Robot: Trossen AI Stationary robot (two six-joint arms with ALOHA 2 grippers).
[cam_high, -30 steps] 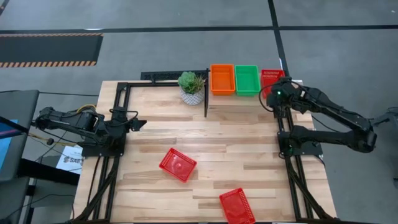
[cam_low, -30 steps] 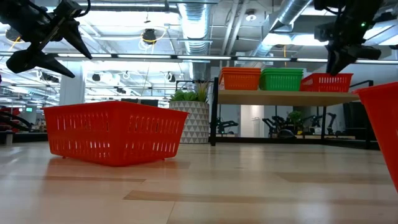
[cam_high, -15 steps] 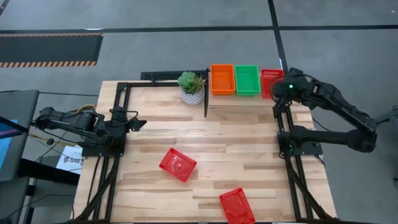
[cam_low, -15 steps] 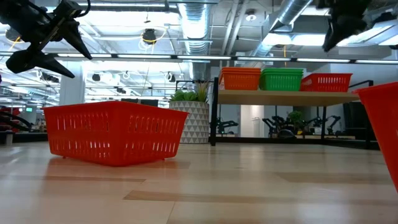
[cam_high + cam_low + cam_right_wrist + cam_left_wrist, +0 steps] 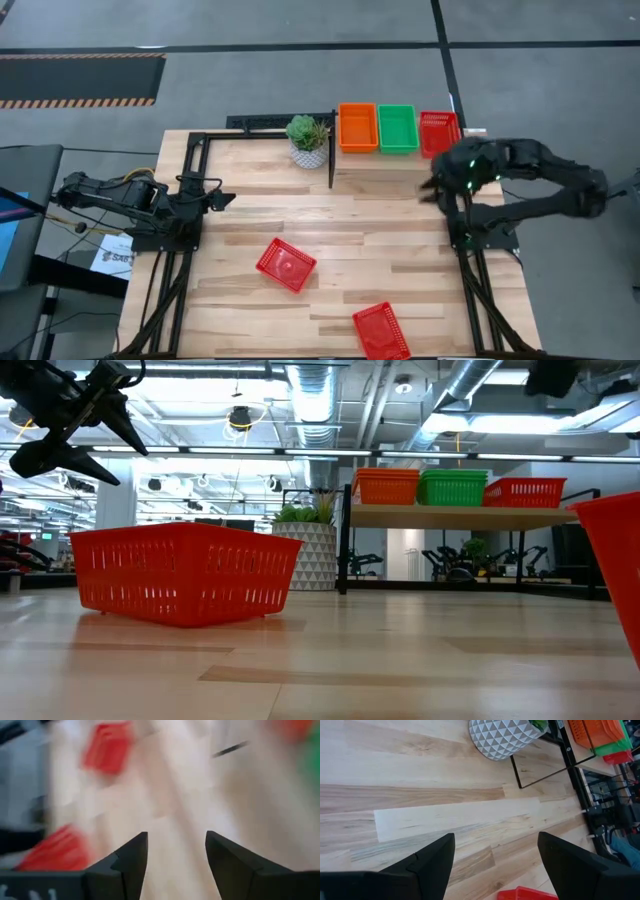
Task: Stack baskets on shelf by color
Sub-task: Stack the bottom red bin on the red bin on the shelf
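On the shelf at the table's far edge stand orange baskets, green baskets and a red basket, side by side on their bases; the low view shows the same row. Two more red baskets rest on the tabletop, one in the middle and one at the near edge. My right gripper is open and hangs in the air in front of the shelf's right end, touching nothing. My left gripper waits open at the table's left side.
A plant in a white patterned pot stands just left of the shelf's black leg. Black frame rails run along the table's left and right sides. Bare planks lie between the shelf and the two red baskets.
My right gripper has risen from the red basket at the shelf's right end, then swung quickly toward the table's near edge and slightly left, leaving that basket standing on the shelf. In the low view it has climbed out of the picture.
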